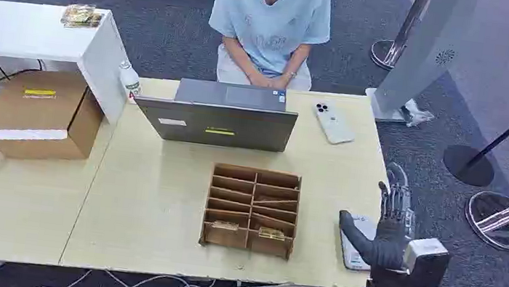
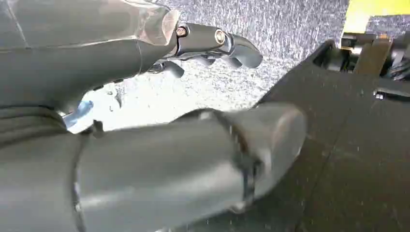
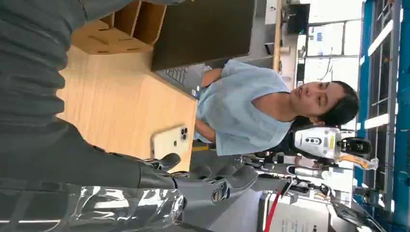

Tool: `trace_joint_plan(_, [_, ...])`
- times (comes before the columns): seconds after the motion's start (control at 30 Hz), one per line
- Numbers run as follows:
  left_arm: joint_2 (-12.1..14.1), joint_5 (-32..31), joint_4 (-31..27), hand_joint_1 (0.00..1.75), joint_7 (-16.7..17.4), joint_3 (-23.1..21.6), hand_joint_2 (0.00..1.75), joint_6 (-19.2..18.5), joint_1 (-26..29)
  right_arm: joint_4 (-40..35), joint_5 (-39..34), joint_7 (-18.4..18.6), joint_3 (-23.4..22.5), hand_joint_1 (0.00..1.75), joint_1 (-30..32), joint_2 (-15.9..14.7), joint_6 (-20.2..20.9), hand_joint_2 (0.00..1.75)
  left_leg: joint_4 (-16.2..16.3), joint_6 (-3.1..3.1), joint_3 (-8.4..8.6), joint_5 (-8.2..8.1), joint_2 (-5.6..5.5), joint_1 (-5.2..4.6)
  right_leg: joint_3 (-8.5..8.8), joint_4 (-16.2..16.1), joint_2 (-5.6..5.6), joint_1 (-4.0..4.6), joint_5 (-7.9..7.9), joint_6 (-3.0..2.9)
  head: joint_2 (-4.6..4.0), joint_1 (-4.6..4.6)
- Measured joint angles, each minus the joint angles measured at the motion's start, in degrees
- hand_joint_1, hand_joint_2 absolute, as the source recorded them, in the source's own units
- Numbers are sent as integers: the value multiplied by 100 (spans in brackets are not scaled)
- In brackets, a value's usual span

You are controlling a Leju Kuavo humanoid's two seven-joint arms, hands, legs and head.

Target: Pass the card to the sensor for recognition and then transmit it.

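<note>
A wooden divided organizer (image 1: 252, 209) stands on the table (image 1: 149, 204) in front of me. Two yellowish cards (image 1: 225, 225) (image 1: 270, 233) lie in its nearest compartments. A flat white sensor (image 1: 351, 254) lies at the table's right edge. My right hand (image 1: 391, 230) hovers over the sensor, fingers stretched forward and apart, thumb pointing toward the organizer, with nothing in it. The right wrist view shows the same right hand (image 3: 193, 181) spread near the table's edge, with the organizer (image 3: 121, 29) beyond. My left hand (image 2: 145, 53) hangs over grey carpet, fingers apart and holding nothing.
An open laptop (image 1: 218, 121) stands behind the organizer, with a white phone (image 1: 332, 122) to its right. A person (image 1: 270, 21) in a light blue shirt sits across the table. A cardboard box (image 1: 43, 114) and bottle (image 1: 128, 80) sit at the left. Stanchion bases (image 1: 502, 218) stand at the right.
</note>
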Motion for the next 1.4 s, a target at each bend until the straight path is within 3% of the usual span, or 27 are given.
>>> trace_joint_plan(0.27, [-2,0,0,0,-22,-24,0,15,-10,-2,134,-28,4,0,-8,0,46,175,0,0,-1,0,0,0,0,0,0,0,0,0,0,0])
trace_joint_plan(0.4, [-7,0,0,0,15,-52,0,22,-13,-68,792,-149,88,0,-168,0,-217,175,0,0,0,0,3,0,0,0,1,0,1,0,0,0])
trace_joint_plan(0.53, [-9,0,0,0,31,-68,0,50,-16,-241,2155,-162,223,0,-405,0,-1389,175,0,0,1,1,2,0,1,1,1,0,2,-1,0,-2])
trace_joint_plan(0.67, [-18,0,0,0,24,-105,0,6,-53,-352,4291,14,466,0,-729,0,-2757,175,0,-1,2,1,6,0,1,3,8,0,4,-1,0,-2])
trace_joint_plan(0.73, [-37,0,0,0,22,-160,0,-9,-90,-350,5118,320,654,0,-1009,-11,-3152,175,0,-1,4,2,8,0,1,3,10,0,4,-1,0,-2])
trace_joint_plan(0.8, [-48,0,0,0,9,-183,0,-39,-104,-352,5715,420,765,0,-1228,-13,-3222,175,0,-1,4,2,7,0,2,3,9,0,4,-1,0,0])
trace_joint_plan(0.87, [-48,0,0,0,4,-203,0,-52,-103,-365,6345,356,765,0,-1446,4,-3237,175,1,-1,4,2,7,0,2,3,9,0,5,0,0,0])
trace_joint_plan(1.0, [-61,0,0,0,-24,-221,0,-50,-105,-350,6818,466,785,0,-1767,44,-3246,175,1,-1,-2,2,4,0,4,4,7,0,5,0,0,0])
trace_joint_plan(1.03, [-59,0,0,0,-37,-225,0,-46,-106,-315,7044,612,808,0,-1878,44,-3248,175,1,-1,0,2,7,-1,3,5,11,-1,6,0,0,-2])
trace_joint_plan(1.1, [-63,0,0,0,-42,-258,0,-31,-117,-6,7620,1328,958,0,-2402,37,-3092,175,1,-1,3,2,21,-1,2,5,26,-1,11,-3,0,0])
trace_joint_plan(1.17, [-70,0,0,0,-50,-295,0,-39,-125,466,7964,2146,1179,0,-3065,-15,-2378,175,2,-2,6,11,22,-1,0,5,30,-1,21,-6,0,-2])
trace_joint_plan(1.23, [-72,0,0,0,-52,-302,0,-59,-125,1106,8096,2605,1407,0,-3846,-72,-1678,175,2,0,1,23,21,-1,-4,5,28,-1,29,-3,0,0])
trace_joint_plan(1.4, [-68,0,0,0,-55,-324,0,-87,-120,2588,8103,2966,1753,0,-5388,-68,-759,175,3,1,-5,36,2,0,-3,8,8,-1,37,-3,0,4])
